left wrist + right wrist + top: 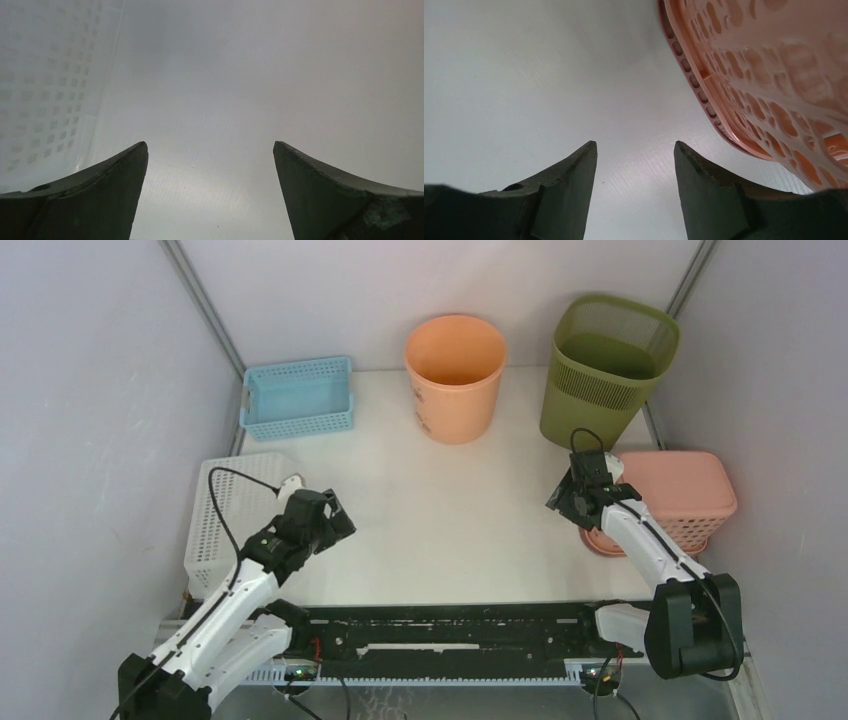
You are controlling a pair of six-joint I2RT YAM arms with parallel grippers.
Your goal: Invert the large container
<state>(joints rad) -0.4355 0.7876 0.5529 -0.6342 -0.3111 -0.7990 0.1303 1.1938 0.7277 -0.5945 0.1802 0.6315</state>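
Note:
An olive-green mesh bin (607,365), the tallest container, stands upright at the back right with its mouth up. An orange bucket (455,375) stands upright at the back middle. My right gripper (562,502) is open and empty over the table just left of a pink basket (675,498) that lies bottom up. In the right wrist view the gripper (635,145) points at bare table, with the pink basket (774,75) at the right. My left gripper (340,520) is open and empty beside a white basket (225,520); in the left wrist view the gripper (210,150) is over bare table.
A blue basket (298,395) sits upright at the back left. The white basket, bottom up, also shows at the left of the left wrist view (45,90). Grey walls close in both sides and the back. A black rail (450,635) runs along the near edge.

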